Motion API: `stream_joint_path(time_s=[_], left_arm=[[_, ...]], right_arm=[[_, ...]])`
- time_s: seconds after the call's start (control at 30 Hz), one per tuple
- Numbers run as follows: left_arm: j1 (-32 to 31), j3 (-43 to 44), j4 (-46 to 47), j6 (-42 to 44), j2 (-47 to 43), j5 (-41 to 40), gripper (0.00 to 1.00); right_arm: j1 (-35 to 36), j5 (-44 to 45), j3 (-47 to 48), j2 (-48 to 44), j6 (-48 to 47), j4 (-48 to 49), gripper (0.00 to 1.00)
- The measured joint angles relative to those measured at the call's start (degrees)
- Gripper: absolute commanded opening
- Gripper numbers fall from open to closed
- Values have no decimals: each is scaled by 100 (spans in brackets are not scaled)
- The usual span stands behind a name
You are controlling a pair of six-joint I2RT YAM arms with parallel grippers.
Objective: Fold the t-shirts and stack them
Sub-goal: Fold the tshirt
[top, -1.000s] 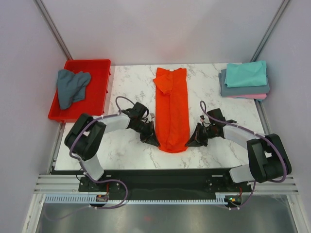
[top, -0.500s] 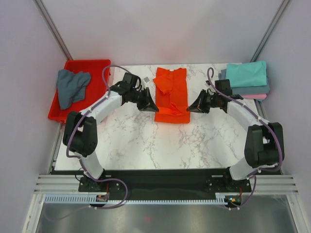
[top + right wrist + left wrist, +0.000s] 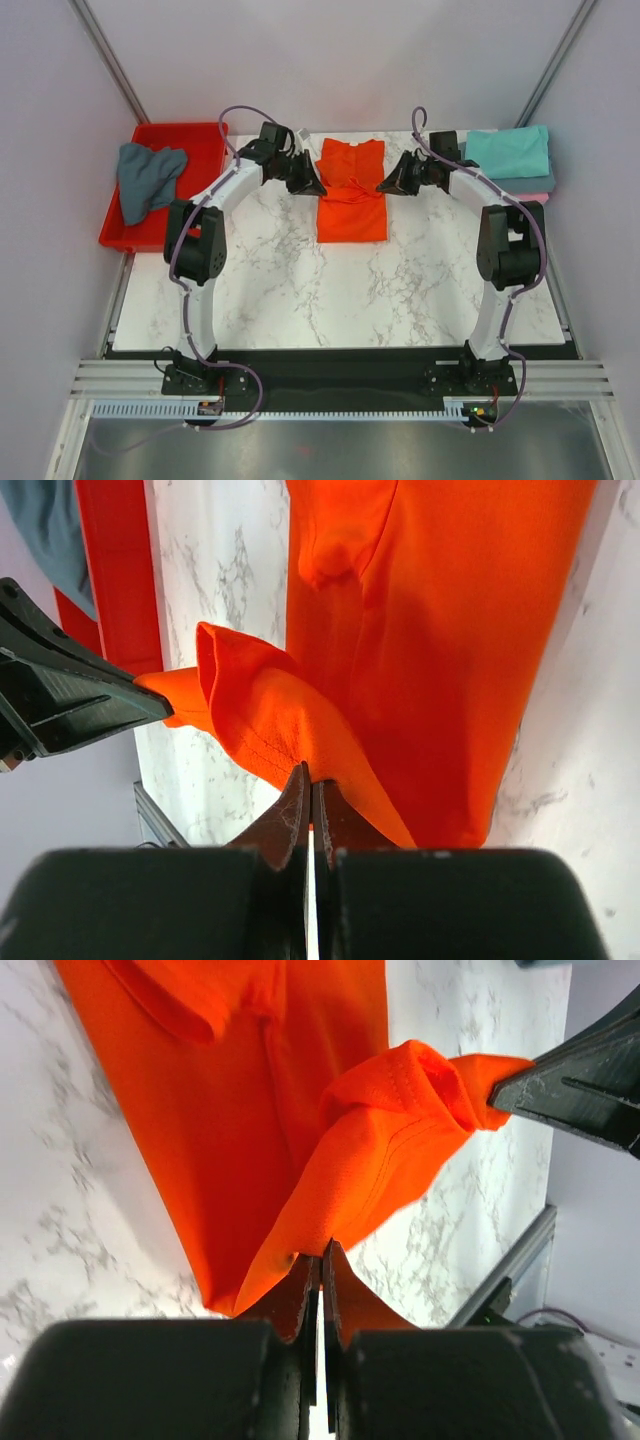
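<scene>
Our left end effector [image 3: 322, 1260] and right end effector [image 3: 308, 785] each pinch the orange-red t-shirt [image 3: 351, 210]; from above, they hide the gripped corners.

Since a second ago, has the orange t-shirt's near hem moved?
Yes. The left gripper and right gripper carried it away from the arm bases, folding the orange t-shirt, to level with the red tray.

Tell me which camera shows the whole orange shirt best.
The top external view: the entire orange shirt fits in frame. The wrist views show only close-up portions, its hem pinched by the left gripper and right gripper.
</scene>
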Motion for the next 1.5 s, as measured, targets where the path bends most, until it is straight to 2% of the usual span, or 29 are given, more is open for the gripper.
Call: stream_joint_path(time_s=[0.1, 0.13, 0.17, 0.2, 0.27, 0.37, 0.47, 0.57, 0.73, 0.83, 0.97, 1.07, 1.27, 1.5], left_arm=[[20, 433, 28, 83, 385, -85, 4], [22, 564, 35, 116, 501, -120, 12], [22, 684, 48, 155, 605, -144, 31], [20, 772, 55, 201, 686, -157, 38], [20, 922, 50, 369, 820, -317, 67], [9, 1058, -46, 546, 855, -647, 79], [11, 1054, -118, 678, 726, -925, 81], [24, 671, -219, 721, 271, -1029, 81], [55, -369, -293, 710, -691, -767, 79], [57, -876, -249, 654, -903, -505, 78], [57, -1672, -192, 422, -883, -197, 77], [57, -1985, -201, 280, -761, -59, 77], [55, -2048, -122, 179, -439, 79, 76], [13, -2017, 391, -387, 26, 555, 74]], right_arm=[[0, 2, 280, 337, -44, 44, 0], [-2, 4, 374, 452, -61, 42, 0], [-4, 7, 435, 531, -72, 44, 12], [-11, 24, 492, 610, -79, 46, 24], [-22, 52, 564, 717, -146, 52, 40], [-55, 92, 675, 769, -297, 46, 46], [-129, 107, 721, 664, -413, 31, 50], [-282, 98, 579, 337, -470, -50, 52], [-516, 39, -389, -542, -542, -122, 54], [-518, -103, -1027, -772, -535, -133, 55], [-461, -273, -1775, -723, -452, -212, 55], [-439, -350, -1939, -514, -413, -308, 55], [-439, -428, -1926, -101, -319, -251, 55], [-411, -586, -1792, 181, -177, -94, 55]])
